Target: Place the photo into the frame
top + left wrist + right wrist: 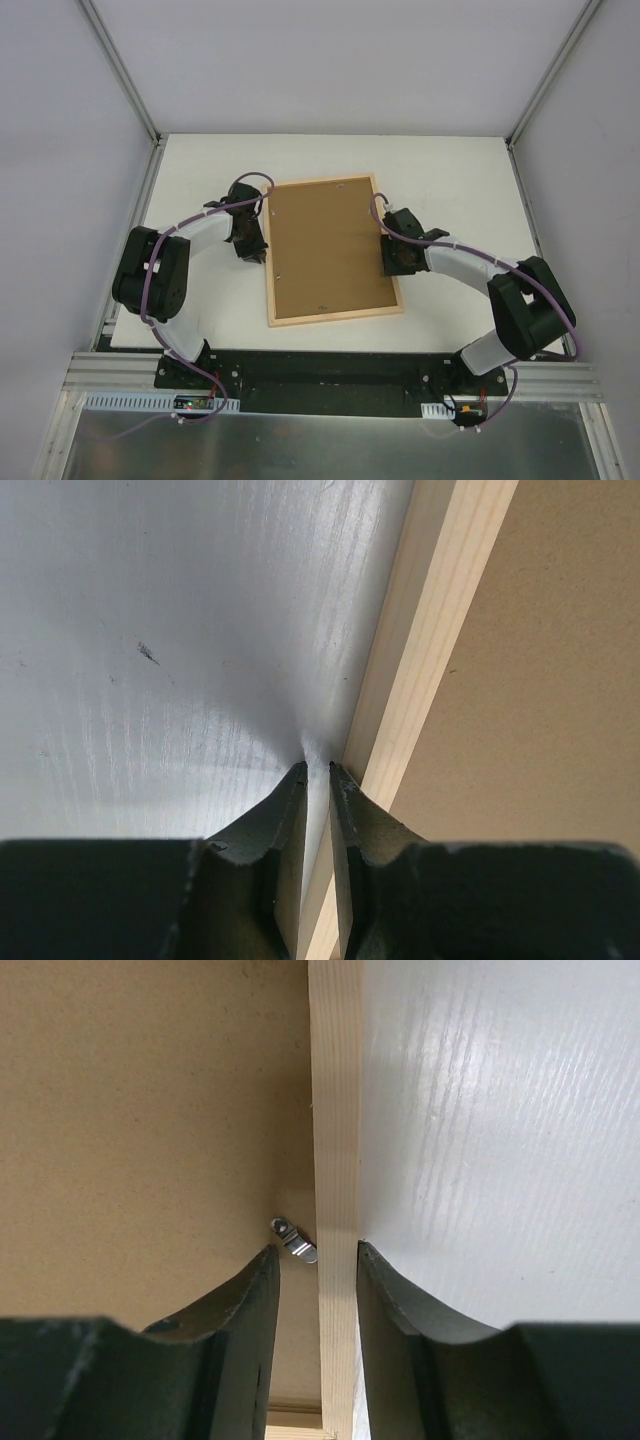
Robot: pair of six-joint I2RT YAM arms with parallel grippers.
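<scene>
One frame [335, 318], one brown backing board [325, 250], two grippers. Left gripper [317, 768] all but pressed together, pinching nothing, tips low over white table [200, 170] just beside frame's left rail. Frame flat mid-table, back up, board filling it. Right gripper [316, 1250] spread astride right rail, beside one metal tab [296, 1242]. Frame's front hidden underneath.

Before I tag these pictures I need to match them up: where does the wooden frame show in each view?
Top external: the frame lies flat at picture centre, back up.
Left wrist: the frame is a pale strip slanting from upper right to bottom centre.
Right wrist: the frame is a pale vertical strip at centre.
Shared landmark: the brown backing board, inside the frame in all three.
</scene>
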